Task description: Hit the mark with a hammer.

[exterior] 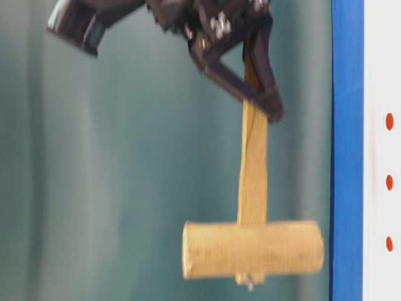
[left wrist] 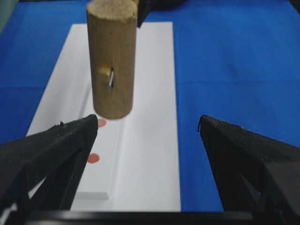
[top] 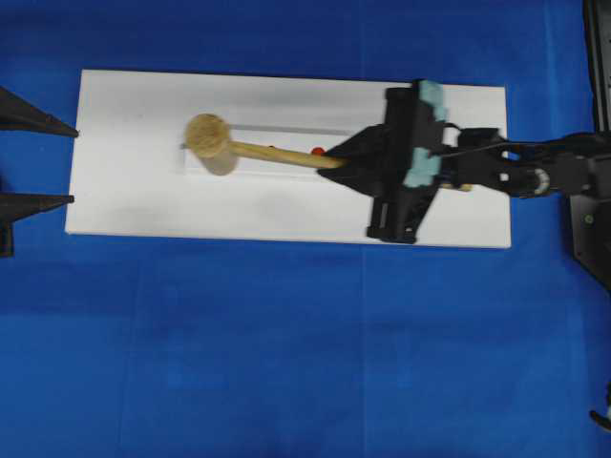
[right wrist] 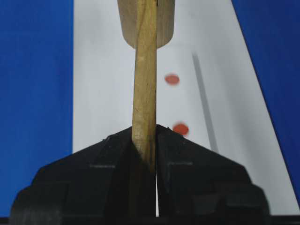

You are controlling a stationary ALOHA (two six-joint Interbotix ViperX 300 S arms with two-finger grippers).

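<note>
Over the blue worktop [top: 286,353] and its white board [top: 134,200], the right claw [right wrist: 145,150] clamps the hammer [top: 215,143] by its handle, head above the red marks [right wrist: 172,79], needing a squarely aimed swing, while the left claw [left wrist: 147,136] idles wide apart.

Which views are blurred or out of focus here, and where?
Table-level view: hammer and right gripper smeared. Left wrist view: left gripper fingers soft up close, mallet head fairly sharp. Right wrist view: handle crisp, red dots soft. Overhead view: mild softness, faint shadow on the white board.
</note>
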